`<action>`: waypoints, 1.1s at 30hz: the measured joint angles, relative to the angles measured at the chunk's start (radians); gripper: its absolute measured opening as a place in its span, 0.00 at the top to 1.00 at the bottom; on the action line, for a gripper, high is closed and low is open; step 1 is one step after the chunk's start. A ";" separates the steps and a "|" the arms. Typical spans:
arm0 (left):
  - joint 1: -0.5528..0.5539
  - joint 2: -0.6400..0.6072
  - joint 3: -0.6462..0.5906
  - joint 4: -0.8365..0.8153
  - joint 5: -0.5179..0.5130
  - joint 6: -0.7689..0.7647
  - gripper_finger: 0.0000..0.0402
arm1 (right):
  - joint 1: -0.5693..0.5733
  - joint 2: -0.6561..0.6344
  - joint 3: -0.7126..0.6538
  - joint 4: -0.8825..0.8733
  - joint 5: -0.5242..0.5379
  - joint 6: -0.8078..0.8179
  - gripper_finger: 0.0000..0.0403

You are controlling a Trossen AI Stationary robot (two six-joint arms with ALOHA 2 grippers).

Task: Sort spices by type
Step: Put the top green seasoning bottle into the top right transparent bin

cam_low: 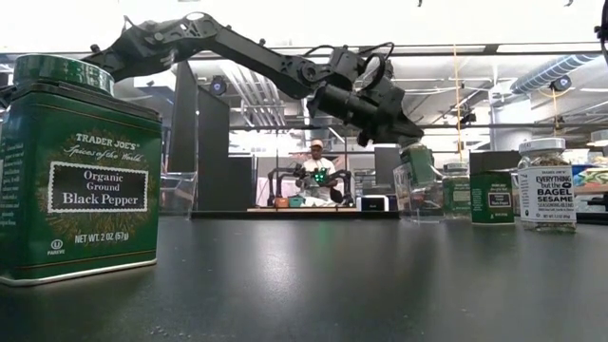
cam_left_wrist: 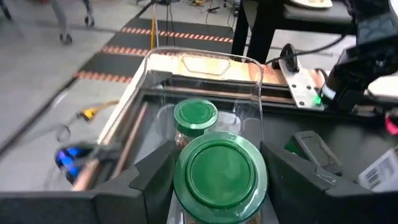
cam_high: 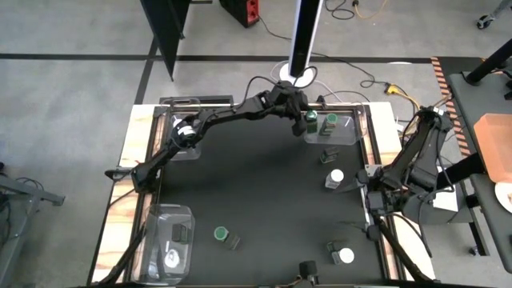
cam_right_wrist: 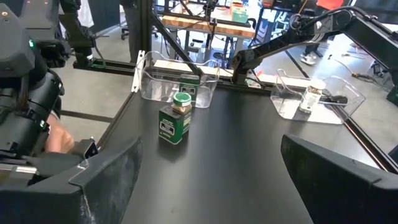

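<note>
left gripper: top centre of the high view, over the far tray; jaws part-closed around a green-lid jar, which sits between the fingers in the left wrist view.
held jar: hangs above the tray's inside, not yet set down, judging by the low view, where it shows at right of centre, clear of the table.
far tray: clear plastic, upper right of centre in the high view; holds another green-lid jar, just beside the held one.
right gripper: parked at the right edge of the table, jaws wide apart, holding nothing.
other jars: a tin and a white-lid jar right of centre; a green-lid jar low centre; a white-lid jar lower right; a white lid in the lower-left tray.
step: placing a green-lid jar with its kind.
next move: lower it beside its neighbour without knocking that over, then open and lift straight out.
</note>
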 joint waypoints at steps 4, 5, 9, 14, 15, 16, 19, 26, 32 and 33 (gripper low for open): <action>0.000 0.001 0.000 -0.029 -0.002 -0.095 0.51 | 0.000 0.000 -0.005 -0.001 0.000 0.005 0.08; 0.000 0.001 0.000 -0.038 -0.001 -0.104 0.51 | 0.000 0.000 -0.006 -0.002 0.000 0.006 0.08; 0.000 0.001 0.000 -0.075 -0.011 -0.101 0.51 | 0.000 0.000 -0.007 -0.001 0.000 0.006 0.08; 0.000 0.002 -0.001 -0.067 -0.015 -0.037 0.51 | 0.000 0.000 -0.009 -0.001 0.000 0.009 0.08; 0.000 0.002 -0.001 -0.063 -0.015 -0.028 0.51 | 0.000 0.000 -0.009 -0.001 0.000 0.010 0.08; 0.000 0.002 -0.001 -0.063 -0.016 -0.016 0.51 | 0.000 0.000 -0.009 -0.001 0.000 0.010 0.08; 0.000 0.002 -0.001 -0.064 -0.016 0.030 0.51 | 0.000 0.000 -0.009 -0.001 0.000 0.010 0.08; -0.002 0.014 -0.010 -0.060 -0.015 0.070 0.51 | 0.000 0.000 -0.009 -0.001 0.000 0.010 0.08; -0.002 0.014 -0.014 -0.055 -0.015 0.071 0.49 | 0.000 0.000 -0.009 -0.001 0.000 0.010 0.08; -0.002 0.014 -0.014 -0.049 -0.015 0.072 0.48 | 0.000 0.000 -0.009 -0.001 0.000 0.010 0.08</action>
